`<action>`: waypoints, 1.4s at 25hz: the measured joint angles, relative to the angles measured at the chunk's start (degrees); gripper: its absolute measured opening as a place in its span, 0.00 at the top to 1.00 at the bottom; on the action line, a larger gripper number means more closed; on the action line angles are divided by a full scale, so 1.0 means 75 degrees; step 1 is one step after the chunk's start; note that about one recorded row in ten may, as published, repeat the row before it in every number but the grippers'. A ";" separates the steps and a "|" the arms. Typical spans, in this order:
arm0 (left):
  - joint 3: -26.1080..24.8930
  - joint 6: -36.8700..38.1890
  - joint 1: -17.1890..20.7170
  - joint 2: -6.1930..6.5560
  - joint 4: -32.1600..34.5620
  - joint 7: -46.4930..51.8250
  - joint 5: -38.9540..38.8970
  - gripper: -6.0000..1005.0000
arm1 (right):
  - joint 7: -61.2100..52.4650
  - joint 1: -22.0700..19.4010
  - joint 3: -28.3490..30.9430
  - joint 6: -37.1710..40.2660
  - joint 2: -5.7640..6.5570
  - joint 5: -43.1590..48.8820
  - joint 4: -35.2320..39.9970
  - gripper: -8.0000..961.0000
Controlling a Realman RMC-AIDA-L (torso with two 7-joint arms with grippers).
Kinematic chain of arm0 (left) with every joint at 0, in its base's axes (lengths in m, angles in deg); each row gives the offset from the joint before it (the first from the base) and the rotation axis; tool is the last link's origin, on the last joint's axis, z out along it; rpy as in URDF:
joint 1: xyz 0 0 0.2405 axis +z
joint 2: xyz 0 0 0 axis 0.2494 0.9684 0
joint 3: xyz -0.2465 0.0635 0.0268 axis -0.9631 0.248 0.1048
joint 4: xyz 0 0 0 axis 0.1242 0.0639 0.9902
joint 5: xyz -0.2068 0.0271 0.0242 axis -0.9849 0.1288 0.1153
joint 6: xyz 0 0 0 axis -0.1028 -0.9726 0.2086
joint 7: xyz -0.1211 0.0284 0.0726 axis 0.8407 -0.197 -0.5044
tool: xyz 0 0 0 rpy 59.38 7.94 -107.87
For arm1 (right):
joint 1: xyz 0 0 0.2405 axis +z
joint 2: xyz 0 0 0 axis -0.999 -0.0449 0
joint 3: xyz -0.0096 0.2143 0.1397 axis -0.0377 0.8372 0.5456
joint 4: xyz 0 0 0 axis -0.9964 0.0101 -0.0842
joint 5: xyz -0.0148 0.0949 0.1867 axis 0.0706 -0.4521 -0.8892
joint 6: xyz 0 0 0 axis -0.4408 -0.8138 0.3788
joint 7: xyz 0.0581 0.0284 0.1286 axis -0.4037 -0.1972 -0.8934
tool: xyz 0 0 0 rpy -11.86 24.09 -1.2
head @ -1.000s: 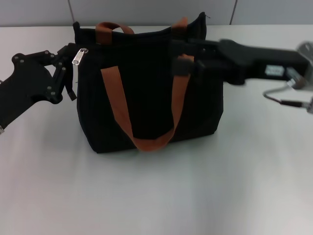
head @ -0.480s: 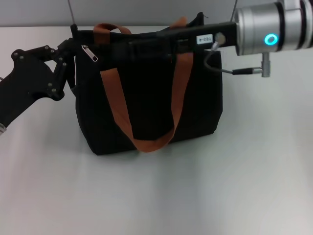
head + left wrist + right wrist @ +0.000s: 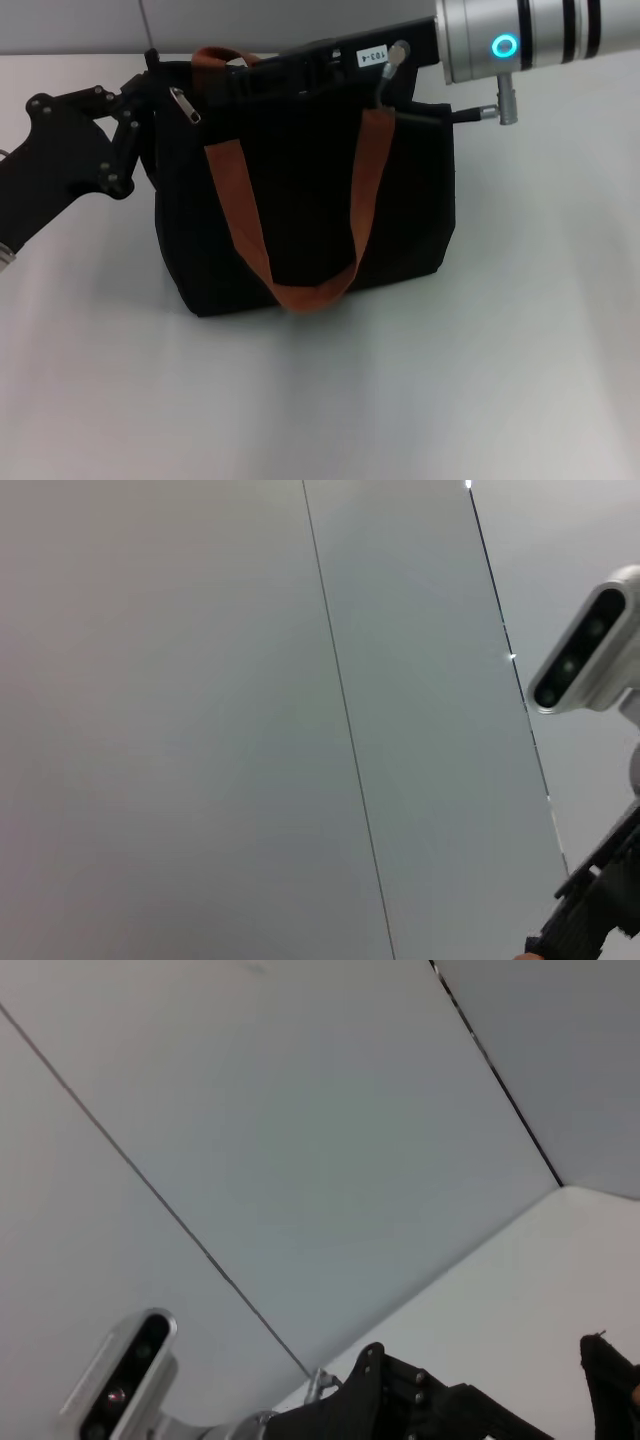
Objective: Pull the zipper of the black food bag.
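The black food bag stands upright mid-table with brown-orange strap handles. The zipper's silver pull tab lies at the bag's top left corner. My left gripper is at the bag's left end and is shut on the fabric there. My right arm reaches in from the right along the bag's top. Its black gripper ends a little to the right of the pull tab, beside the rear handle. The wrist views show mostly wall, not the zipper.
The white table lies around the bag. A grey panelled wall stands behind it. My right arm's silver wrist with a lit blue ring and a cable hangs over the bag's right top.
My right arm has swung in over the bag's top and slid left toward the pull tab. The tab has swung from slanting down-left to slanting down-right. The left gripper has stayed at the bag's left end.
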 joint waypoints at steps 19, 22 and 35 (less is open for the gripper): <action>0.0052 -0.0027 -0.0134 0.0023 0.0084 0.0244 0.0013 0.96 | -0.0928 0.0604 -0.0188 -0.0405 -0.0036 0.0841 0.0108 0.73; 0.0053 -0.0009 -0.0134 0.0023 0.0087 0.0248 0.0028 0.97 | -0.0932 0.0622 -0.0243 -0.0472 -0.0040 0.0843 0.0103 0.73; 0.0078 -0.0046 -0.0267 0.0011 0.0066 0.0260 0.0049 0.96 | -0.1030 0.0825 -0.0810 -0.0915 -0.0101 0.0824 0.0069 0.78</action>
